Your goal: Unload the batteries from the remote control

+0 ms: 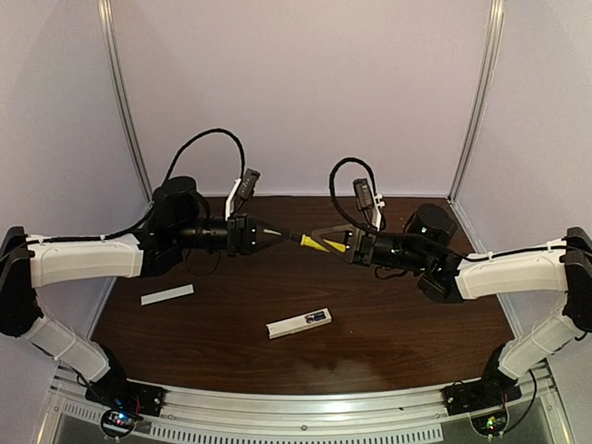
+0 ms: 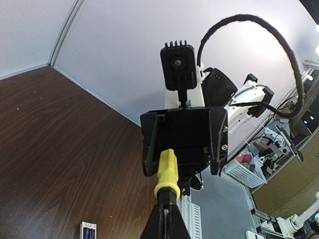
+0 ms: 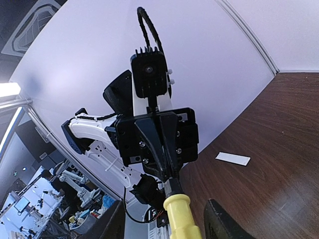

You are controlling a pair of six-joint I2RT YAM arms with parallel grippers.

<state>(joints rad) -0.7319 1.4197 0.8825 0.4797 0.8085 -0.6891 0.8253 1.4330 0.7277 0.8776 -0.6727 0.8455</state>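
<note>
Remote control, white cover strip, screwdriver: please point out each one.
remote control (image 1: 296,324): top external view, middle of its white body.
cover strip (image 1: 167,295): top external view, centre of the strip.
screwdriver (image 1: 317,244): top external view, yellow handle.

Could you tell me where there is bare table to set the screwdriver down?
Bare: the front right of the table, beside the remote control, and the gap between it and the white strip. Crowded: rear middle, where left gripper and right gripper meet at the screwdriver.
</note>
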